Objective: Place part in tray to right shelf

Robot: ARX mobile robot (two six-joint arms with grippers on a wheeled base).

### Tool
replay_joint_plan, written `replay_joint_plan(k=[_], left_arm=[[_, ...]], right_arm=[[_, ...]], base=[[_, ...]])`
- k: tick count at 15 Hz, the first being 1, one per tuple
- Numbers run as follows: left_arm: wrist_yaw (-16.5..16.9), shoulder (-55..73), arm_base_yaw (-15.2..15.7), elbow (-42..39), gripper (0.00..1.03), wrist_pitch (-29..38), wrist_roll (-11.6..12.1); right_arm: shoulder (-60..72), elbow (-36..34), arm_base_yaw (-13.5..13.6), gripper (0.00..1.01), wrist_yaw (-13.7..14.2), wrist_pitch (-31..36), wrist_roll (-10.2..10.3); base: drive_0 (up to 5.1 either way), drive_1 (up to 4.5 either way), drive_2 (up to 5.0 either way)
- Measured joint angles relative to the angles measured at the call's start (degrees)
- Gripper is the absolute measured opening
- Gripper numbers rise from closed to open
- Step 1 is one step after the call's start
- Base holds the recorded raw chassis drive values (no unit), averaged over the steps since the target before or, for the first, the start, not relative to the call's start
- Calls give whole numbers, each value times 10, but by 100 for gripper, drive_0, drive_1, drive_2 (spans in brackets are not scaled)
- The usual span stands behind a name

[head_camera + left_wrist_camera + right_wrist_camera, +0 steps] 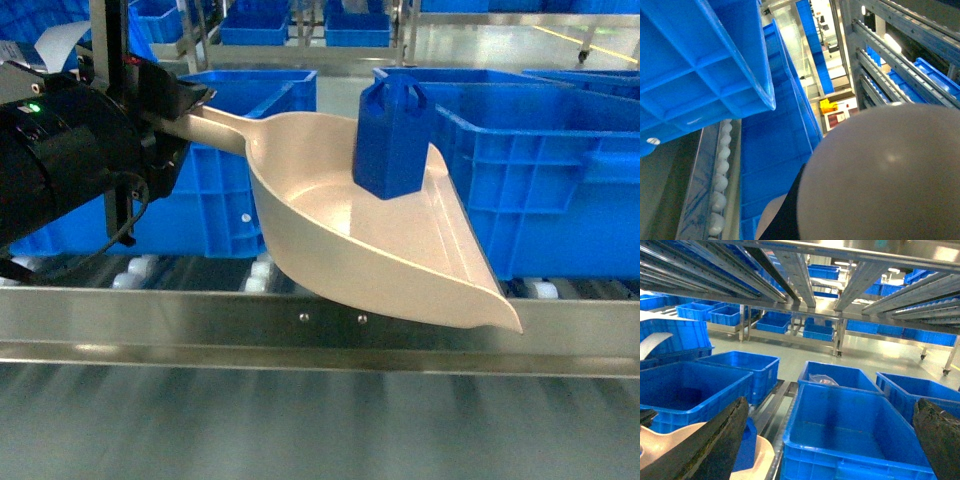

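The beige tray [330, 200] hangs tilted above the right shelf's steel front rail [320, 330], lip pointing down to the right. The blue part [392, 135] stands upright inside it, near the back wall. My left gripper [185, 110] is shut on the tray's handle at the left. In the left wrist view the tray's rounded underside [890, 170] fills the lower right, beside one dark finger [790, 215]. My right gripper [825, 440] is open and empty over a blue crate [860, 435], with the part [745, 447] and tray [761, 460] at its lower left. It does not show in the head view.
Large blue crates [540, 170] [230, 180] sit on the shelf's white rollers [140, 268] right behind the tray. More crates [740, 370] and steel roller racks [790, 270] stand beyond, with upper rack rails overhead.
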Motion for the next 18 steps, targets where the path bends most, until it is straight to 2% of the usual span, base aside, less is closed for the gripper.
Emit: replay_joint_plan(k=[1, 18], left_arm=[[0, 0, 0, 0, 14, -4, 1], [0, 0, 0, 0, 14, 0, 0]], right_arm=[[4, 0, 0, 98, 0, -4, 0], [0, 0, 0, 98, 0, -2, 0]], base=[[1, 405, -404], [0, 0, 0]])
